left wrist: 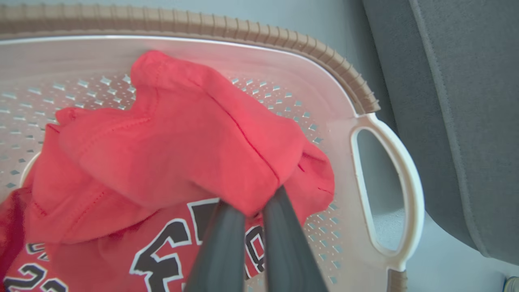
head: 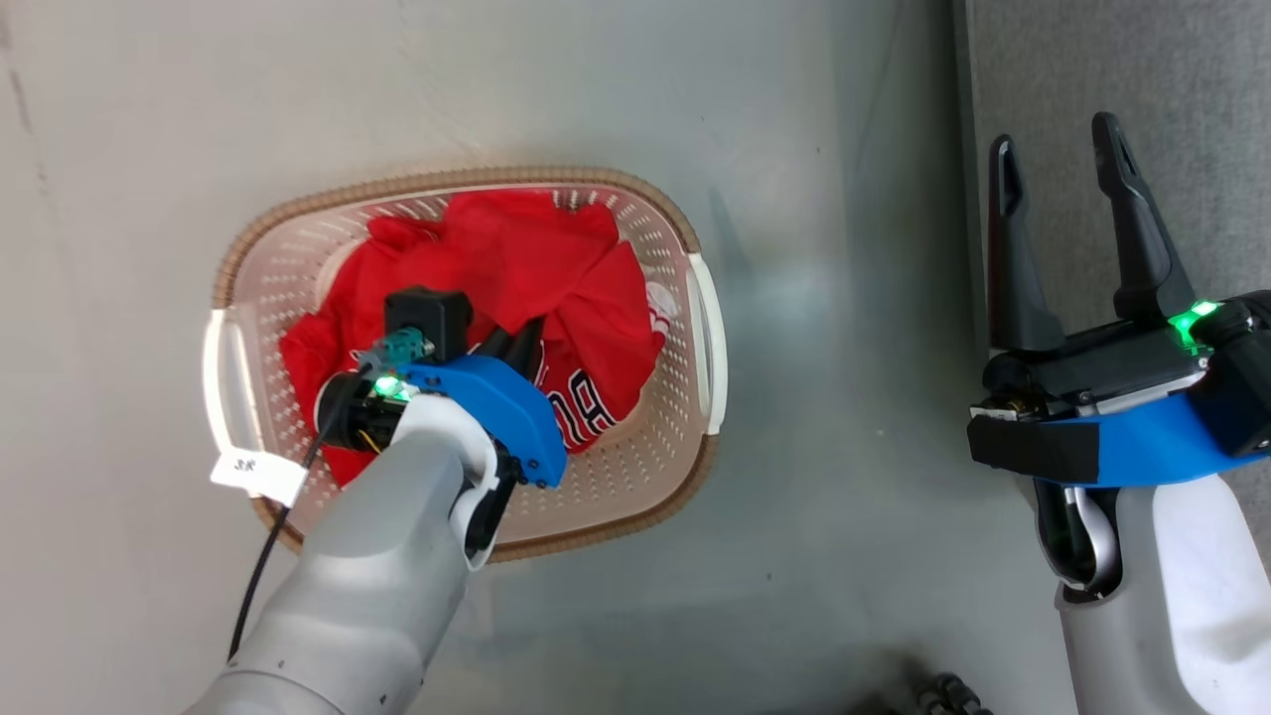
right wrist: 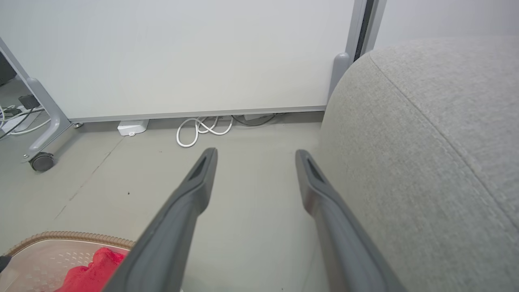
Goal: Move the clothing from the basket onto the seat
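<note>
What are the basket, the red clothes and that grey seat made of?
The basket looks like smooth cream plastic, moulded with small holes; its brown rim is ribbed, probably plastic. The clothing is thin red fabric, creased, with printed lettering. The seat seems grey woven upholstery, matte, with a stitched seam.

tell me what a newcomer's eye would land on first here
The bright red clothing heaped in the cream basket on the floor grabs the eye first. The left hand is shut on a fold of it, while the right hand hangs open beside the grey seat.
</note>
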`<state>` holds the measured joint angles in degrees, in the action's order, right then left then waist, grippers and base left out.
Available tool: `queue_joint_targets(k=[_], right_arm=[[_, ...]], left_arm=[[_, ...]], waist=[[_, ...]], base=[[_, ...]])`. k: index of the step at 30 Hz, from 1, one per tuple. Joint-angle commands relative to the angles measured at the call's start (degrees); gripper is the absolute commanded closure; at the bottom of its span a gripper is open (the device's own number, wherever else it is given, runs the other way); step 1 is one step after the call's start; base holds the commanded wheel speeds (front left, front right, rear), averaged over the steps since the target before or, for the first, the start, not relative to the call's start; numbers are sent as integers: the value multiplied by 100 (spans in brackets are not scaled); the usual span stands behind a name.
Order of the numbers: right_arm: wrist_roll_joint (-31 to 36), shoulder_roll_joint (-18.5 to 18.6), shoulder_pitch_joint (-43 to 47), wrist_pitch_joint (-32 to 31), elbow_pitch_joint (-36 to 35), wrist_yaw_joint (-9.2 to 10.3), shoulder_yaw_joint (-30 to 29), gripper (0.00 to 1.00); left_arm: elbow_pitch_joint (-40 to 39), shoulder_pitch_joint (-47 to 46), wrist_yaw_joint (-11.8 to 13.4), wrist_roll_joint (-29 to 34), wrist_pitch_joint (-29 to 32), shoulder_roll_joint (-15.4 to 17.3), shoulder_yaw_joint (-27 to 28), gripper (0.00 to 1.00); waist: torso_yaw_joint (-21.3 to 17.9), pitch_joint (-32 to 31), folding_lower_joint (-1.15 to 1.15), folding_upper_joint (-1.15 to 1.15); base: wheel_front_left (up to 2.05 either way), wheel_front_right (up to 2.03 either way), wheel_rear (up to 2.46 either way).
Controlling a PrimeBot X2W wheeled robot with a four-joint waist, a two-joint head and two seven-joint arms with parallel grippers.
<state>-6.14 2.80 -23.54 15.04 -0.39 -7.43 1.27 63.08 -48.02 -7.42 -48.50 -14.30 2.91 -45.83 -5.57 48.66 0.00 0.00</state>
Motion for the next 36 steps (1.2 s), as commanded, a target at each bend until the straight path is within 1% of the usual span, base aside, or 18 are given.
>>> queue_joint_targets(k=[1, 4, 6, 13, 17, 19, 25, 28, 36], right_arm=[[23, 16, 5, 22, 27, -11, 6, 0], [59, 16, 89, 22, 91, -11, -14, 0], [73, 17, 152, 21, 134, -11, -28, 0], [31, 17, 413, 21, 322, -11, -3, 0], [0, 17, 578, 21, 413, -11, 14, 0], [-4, 17, 664, 22, 452, -11, 27, 0], [-74, 17, 894, 22, 554, -11, 55, 0], [-108, 17, 1005, 21, 603, -11, 71, 0], [-163, 17, 1405, 21, 722, -11, 104, 0]], left_arm=[[-51, 58, -3, -14, -57, 4, -55, 100], [-217, 145, -3, 67, -96, 2, -128, 100], [-434, 207, -3, 184, -96, 74, 21, 100], [-1246, 795, -3, 852, -96, 225, 799, 100], [-1655, 1144, -3, 1326, -97, 260, 1204, 100], [-1872, 1263, 27, 1696, -97, 311, 1329, 100], [-2397, 1673, 23, 2156, -98, 236, 1841, 100], [-2634, 1812, 5, 2332, -98, 205, 1991, 100], [-3177, 1954, -15, 2648, -98, 182, 2113, 100]], waist=[[129, -260, 0, 0], [231, -567, 0, 0], [291, -779, 0, 0], [404, -1588, 0, 0], [456, -2012, 0, 0], [475, -2213, 0, 0], [507, -2766, 0, 0], [532, -3040, 0, 0], [603, -3719, 0, 0]], base=[[0, 0, 0], [0, 0, 0], [0, 0, 0], [0, 0, 0], [0, 0, 0], [0, 0, 0], [0, 0, 0], [0, 0, 0], [0, 0, 0]])
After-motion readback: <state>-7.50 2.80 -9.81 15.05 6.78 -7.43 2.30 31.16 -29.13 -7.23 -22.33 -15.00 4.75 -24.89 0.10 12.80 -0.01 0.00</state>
